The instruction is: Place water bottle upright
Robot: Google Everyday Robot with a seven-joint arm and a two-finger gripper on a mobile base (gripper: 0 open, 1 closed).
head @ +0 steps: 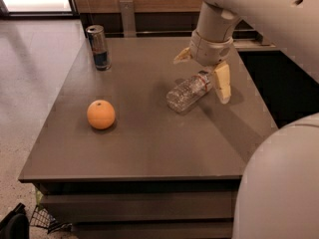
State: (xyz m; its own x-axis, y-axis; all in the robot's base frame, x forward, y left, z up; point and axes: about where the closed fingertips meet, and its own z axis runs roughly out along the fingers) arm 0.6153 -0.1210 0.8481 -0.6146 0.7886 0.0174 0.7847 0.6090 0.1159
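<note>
The water bottle (188, 92) is clear and ribbed, and lies on its side on the dark table (144, 143), right of centre. Its neck with the red-and-white label band points up and right toward my gripper (201, 79). The gripper hangs from the arm coming in at the top right. It is open, with one cream finger (181, 56) behind the bottle's neck and the other finger (223, 83) on its right side. The fingers straddle the neck end without closing on it. The cap is hidden under the gripper.
An orange (100, 114) sits on the left part of the table. A slim silver-and-blue can (98, 47) stands upright at the far left corner. The table's front edge is near the bottom, and my arm's large body fills the lower right.
</note>
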